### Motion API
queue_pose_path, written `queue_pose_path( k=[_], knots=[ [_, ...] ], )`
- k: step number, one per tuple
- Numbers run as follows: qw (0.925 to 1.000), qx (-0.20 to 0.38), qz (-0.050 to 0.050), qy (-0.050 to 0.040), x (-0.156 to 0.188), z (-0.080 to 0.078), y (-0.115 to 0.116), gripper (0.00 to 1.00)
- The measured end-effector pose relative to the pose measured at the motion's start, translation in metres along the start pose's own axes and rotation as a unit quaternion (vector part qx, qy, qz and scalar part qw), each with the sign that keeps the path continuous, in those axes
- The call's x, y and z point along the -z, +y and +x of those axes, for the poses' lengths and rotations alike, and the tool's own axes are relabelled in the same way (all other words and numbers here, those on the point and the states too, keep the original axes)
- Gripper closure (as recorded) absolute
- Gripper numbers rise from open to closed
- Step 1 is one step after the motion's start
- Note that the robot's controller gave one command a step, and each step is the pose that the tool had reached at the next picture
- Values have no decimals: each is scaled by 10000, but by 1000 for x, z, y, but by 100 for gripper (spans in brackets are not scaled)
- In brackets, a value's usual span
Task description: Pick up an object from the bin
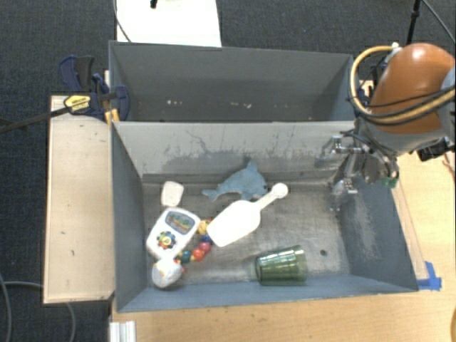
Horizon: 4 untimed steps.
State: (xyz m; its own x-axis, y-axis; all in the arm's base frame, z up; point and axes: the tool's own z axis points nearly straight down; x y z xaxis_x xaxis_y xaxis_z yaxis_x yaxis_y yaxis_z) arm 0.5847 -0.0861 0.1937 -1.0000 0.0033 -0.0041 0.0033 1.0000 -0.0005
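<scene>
The gripper (337, 198) hangs low by the right wall of the bin (235, 148), and everything else lies to its left. Nearest is the scoop (237, 221), its handle end towards the gripper and its bowl farther left and forward. The fish toy (239, 184) lies just behind the scoop. The tumbler (281, 266) lies on its side, left of and in front of the gripper. Farthest left is the toy phone (171, 232), with a small block (172, 192) behind it and a string of beads (197, 250) between it and the scoop.

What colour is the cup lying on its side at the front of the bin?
The cup is dark green, seen in the camera view.
</scene>
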Motion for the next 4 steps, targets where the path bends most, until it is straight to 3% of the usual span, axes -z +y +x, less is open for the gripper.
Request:
queue_pose_path(
  k=[1,2,3,4],
  knots=[
    [9970,770,-1,-7,-44,5,29,0],
    [9735,2286,-7,-2,-55,6,73,0],
    [9733,2296,-10,-9,-57,-2,109,0],
    [9682,2503,-12,1,-121,-6,132,0]
  ],
)
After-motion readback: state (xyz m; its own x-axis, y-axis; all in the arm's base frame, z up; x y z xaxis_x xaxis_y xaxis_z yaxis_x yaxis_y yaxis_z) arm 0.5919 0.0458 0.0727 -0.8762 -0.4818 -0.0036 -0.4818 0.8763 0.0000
